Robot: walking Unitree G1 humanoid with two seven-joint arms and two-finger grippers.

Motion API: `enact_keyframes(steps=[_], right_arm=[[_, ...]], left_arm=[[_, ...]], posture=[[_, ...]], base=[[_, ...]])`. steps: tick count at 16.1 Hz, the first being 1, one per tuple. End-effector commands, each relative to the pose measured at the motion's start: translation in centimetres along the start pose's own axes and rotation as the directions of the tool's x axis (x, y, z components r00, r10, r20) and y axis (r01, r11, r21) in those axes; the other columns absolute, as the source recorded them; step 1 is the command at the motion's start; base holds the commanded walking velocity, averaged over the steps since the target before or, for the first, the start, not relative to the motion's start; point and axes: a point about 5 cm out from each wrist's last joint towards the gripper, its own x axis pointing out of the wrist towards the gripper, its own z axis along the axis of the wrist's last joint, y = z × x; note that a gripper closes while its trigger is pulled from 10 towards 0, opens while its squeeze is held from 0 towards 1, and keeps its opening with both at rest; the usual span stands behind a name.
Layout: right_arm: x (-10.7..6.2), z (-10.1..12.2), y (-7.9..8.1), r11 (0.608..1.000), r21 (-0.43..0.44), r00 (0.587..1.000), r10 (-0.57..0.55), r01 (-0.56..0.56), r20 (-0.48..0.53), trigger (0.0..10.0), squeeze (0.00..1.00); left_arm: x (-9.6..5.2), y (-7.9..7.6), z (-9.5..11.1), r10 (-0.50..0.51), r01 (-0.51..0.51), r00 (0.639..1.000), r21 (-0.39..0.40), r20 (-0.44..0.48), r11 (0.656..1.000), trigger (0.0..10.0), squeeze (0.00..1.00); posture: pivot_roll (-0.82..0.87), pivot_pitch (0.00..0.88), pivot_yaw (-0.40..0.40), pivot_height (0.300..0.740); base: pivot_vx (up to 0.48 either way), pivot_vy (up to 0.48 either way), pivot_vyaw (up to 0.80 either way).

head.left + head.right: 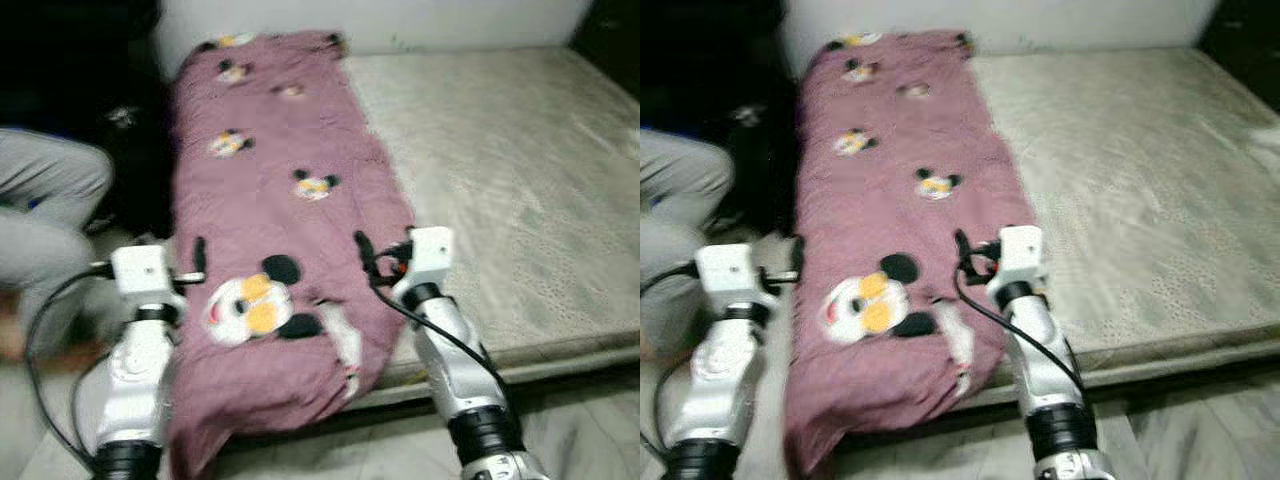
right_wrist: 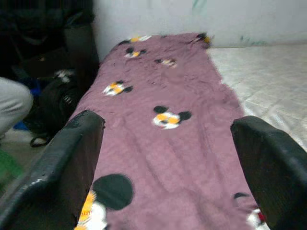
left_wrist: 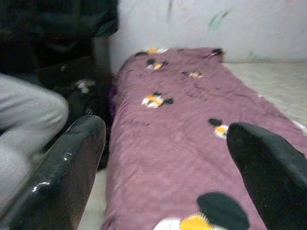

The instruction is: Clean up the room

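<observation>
A mauve blanket (image 1: 275, 210) printed with cartoon mouse heads lies lengthwise along the left side of a bare grey mattress (image 1: 500, 170). Its near end hangs over the mattress's front edge. My left gripper (image 1: 197, 262) is at the blanket's left edge near that end, open with nothing between its fingers (image 3: 62, 177). My right gripper (image 1: 368, 260) is over the blanket's right edge, also open and holding nothing. Both wrist views look along the blanket (image 2: 163, 96) toward the white wall.
A person in grey trousers (image 1: 45, 200) sits at the left, close to my left arm. Dark bags (image 2: 53, 96) lie between the person and the mattress. A white wall (image 1: 380, 20) runs behind the mattress. Light floor (image 1: 580, 420) lies below its front edge.
</observation>
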Motion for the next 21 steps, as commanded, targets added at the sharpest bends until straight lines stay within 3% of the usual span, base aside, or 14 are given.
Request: enact_keyframes(steps=[1, 12, 21], right_arm=[[-0.42, -0.41, -1.21, 0.999, -0.008, 0.999, -0.041, 0.041, -0.019, 10.0, 0.00], [-0.34, -0.52, -1.35, 0.999, -0.006, 0.999, -0.045, 0.045, -0.022, 10.0, 0.00], [-0.35, -0.59, -1.24, 1.000, -0.002, 0.999, -0.029, 0.029, -0.025, 10.0, 0.00]], left_arm=[[0.01, -1.15, 0.10, -0.033, 0.033, 0.999, -0.006, 0.005, 0.999, 10.0, 0.00], [-0.23, -0.88, -0.28, -0.010, 0.010, 1.000, 0.000, -0.013, 1.000, 10.0, 0.00], [-0.15, -0.78, -0.36, 0.024, -0.025, 0.999, -0.023, -0.027, 0.999, 10.0, 0.00]], posture=[[-0.09, 0.091, 0.000, 0.740], [-0.08, 0.097, 0.001, 0.740], [-0.08, 0.098, 0.000, 0.640]], base=[[0.000, 0.000, 0.00], [0.000, 0.000, 0.00], [0.000, 0.000, 0.00]])
